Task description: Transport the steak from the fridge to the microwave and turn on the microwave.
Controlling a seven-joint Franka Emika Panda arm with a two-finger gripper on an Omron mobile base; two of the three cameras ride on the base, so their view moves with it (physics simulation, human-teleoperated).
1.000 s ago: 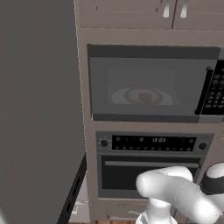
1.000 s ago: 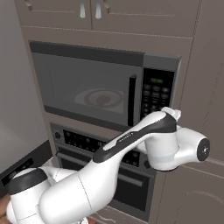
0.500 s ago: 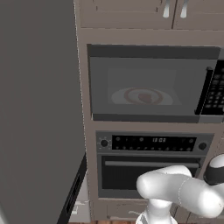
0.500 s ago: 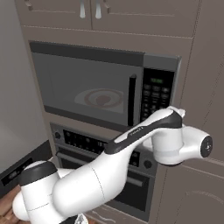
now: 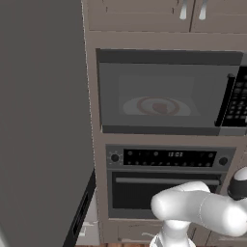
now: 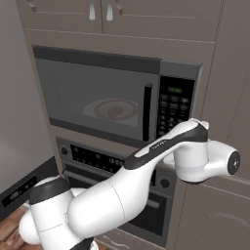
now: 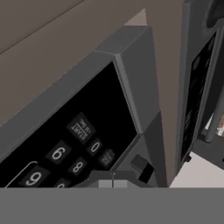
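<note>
The microwave (image 5: 164, 91) has its tinted door shut. Through the window the steak (image 5: 159, 107) shows as a small dark-red lump on a white red-rimmed plate (image 6: 110, 108). My arm reaches up to the black keypad (image 6: 173, 110) at the microwave's right. In the hand view my gripper (image 7: 113, 180) is shut with nothing in it, very close to the keypad's lower corner, just under the START key (image 7: 82, 128) and the digit keys. The fridge (image 5: 43, 120) is the tall grey wall at the left.
An oven (image 5: 169, 159) with knobs and a clock display sits directly below the microwave. Cabinet doors with metal handles (image 5: 193, 9) run above it. My arm (image 6: 202, 158) covers the oven's middle in the right base view.
The arm has edged slightly to the right, along the keypad side. The microwave door stays shut and the steak has not moved.
</note>
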